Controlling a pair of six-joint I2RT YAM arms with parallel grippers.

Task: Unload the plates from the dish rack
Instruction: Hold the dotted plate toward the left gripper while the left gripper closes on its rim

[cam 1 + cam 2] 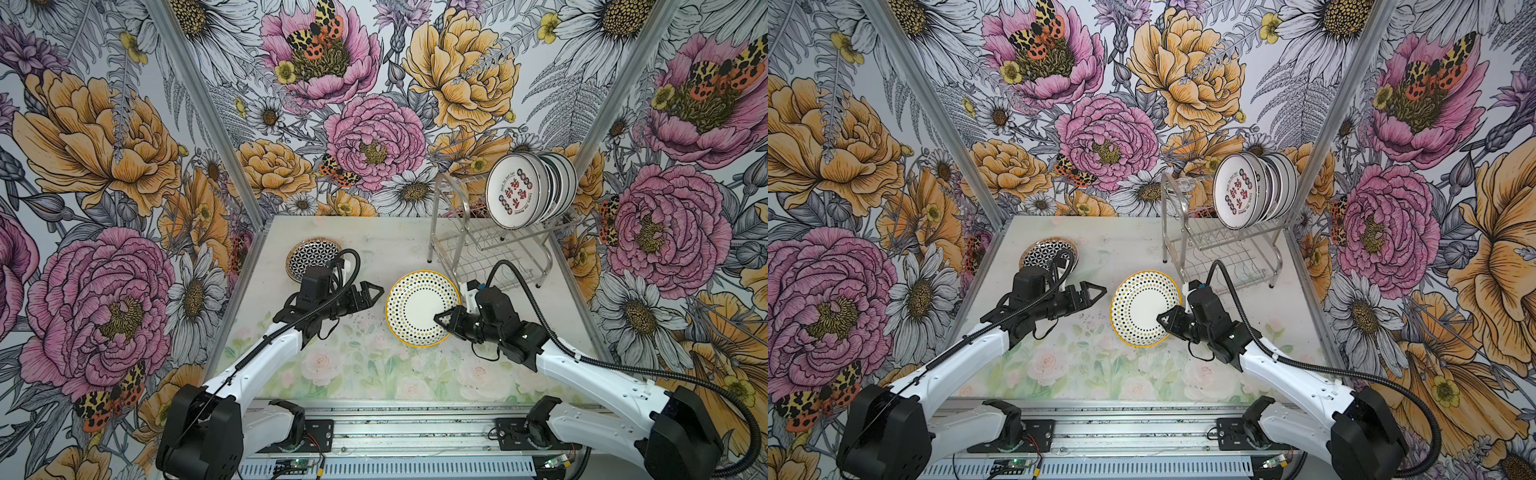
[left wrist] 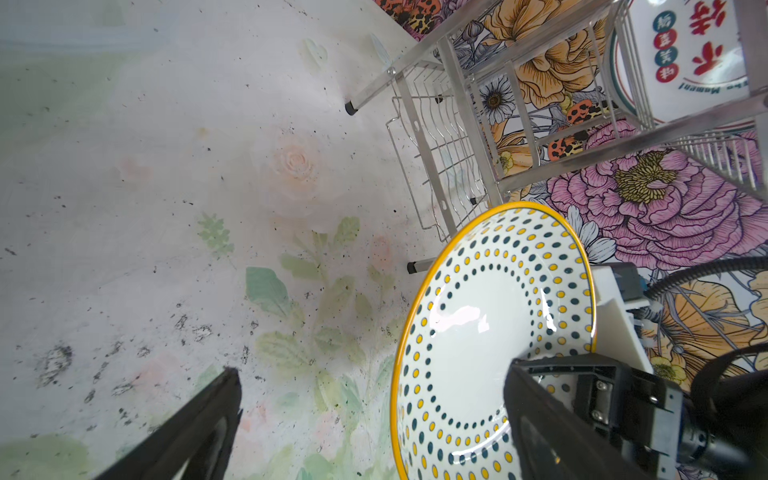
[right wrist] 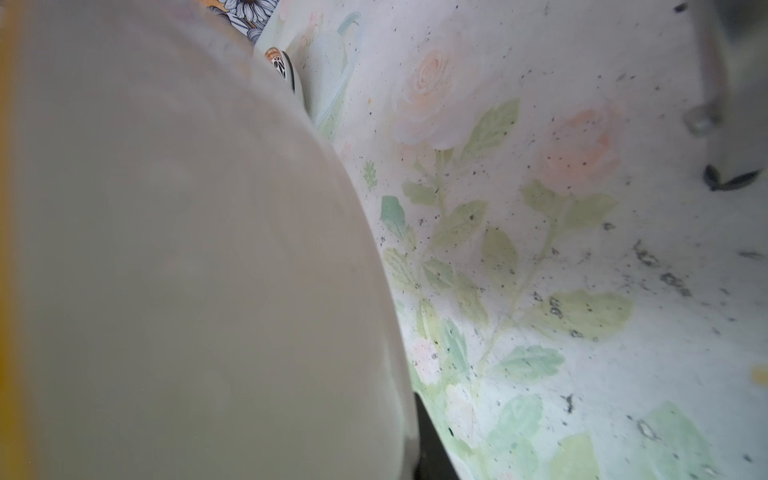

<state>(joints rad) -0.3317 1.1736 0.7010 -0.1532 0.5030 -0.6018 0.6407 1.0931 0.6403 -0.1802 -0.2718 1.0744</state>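
The table [image 1: 374, 249] carries the dish rack [image 1: 482, 241] at its 1 o'clock corner. On the upper tier the plates [image 1: 513, 195] stand on edge, a red-character one in front. A dotted plate [image 1: 415, 303] is out of the rack, held tilted over the table's middle. A lattice plate [image 1: 307, 255] lies flat at 10 o'clock.

The right pincer [image 1: 440, 320] is clamped on the dotted plate's rim at about 4 o'clock. The left pincer [image 1: 372, 295] stands wide apart and empty at the plate's 9 o'clock. This looks like the carry-and-set-down step, perhaps a handover. Next the plate needs levelling and lowering onto bare table, or a firm second grip before release.

The racked plates overlap, so their count is unclear. The left arm covers part of the lattice plate. The right wrist view is mostly blurred plate underside, and the finger beneath is hidden. I cannot tell whether the low rim touches the table.
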